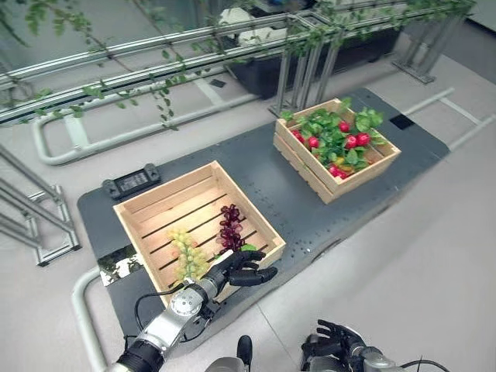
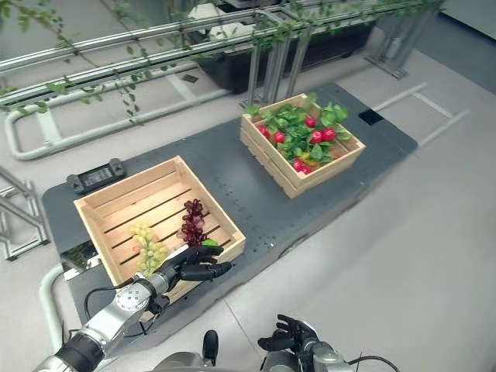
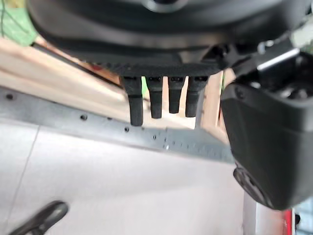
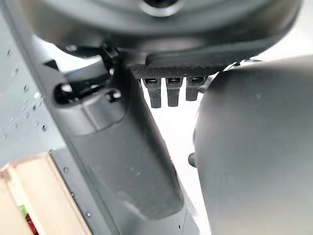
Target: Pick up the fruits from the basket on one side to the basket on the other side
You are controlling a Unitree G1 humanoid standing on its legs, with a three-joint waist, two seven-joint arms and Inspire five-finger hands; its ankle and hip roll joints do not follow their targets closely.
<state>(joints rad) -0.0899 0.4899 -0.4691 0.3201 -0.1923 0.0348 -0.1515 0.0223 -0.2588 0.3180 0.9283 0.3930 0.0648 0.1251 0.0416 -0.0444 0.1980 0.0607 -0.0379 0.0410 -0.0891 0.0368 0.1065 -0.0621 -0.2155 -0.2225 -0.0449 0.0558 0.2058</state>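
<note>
The right hand (image 1: 335, 342) idled nearest, fingers spread open on nothing. The left hand (image 1: 242, 267) hovered with fingers apart over the near crate's (image 1: 147, 203) rim; purple grapes (image 1: 229, 226) beside it might snag there.

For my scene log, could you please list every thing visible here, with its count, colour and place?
Near crate: one, pale wood, left part of the platform.
Green grapes: one bunch, in the near crate.
Purple grapes: one bunch, beside the green grapes.
Far crate: one, pale wood, right part of the platform.
Red fruits: several, among green leaves in the far crate.
Black device: one, behind the near crate.
Platform: one, dark grey.
Left hand: dark, fingers straight, at the near crate's front edge.
Right hand: dark, low, idle.
</note>
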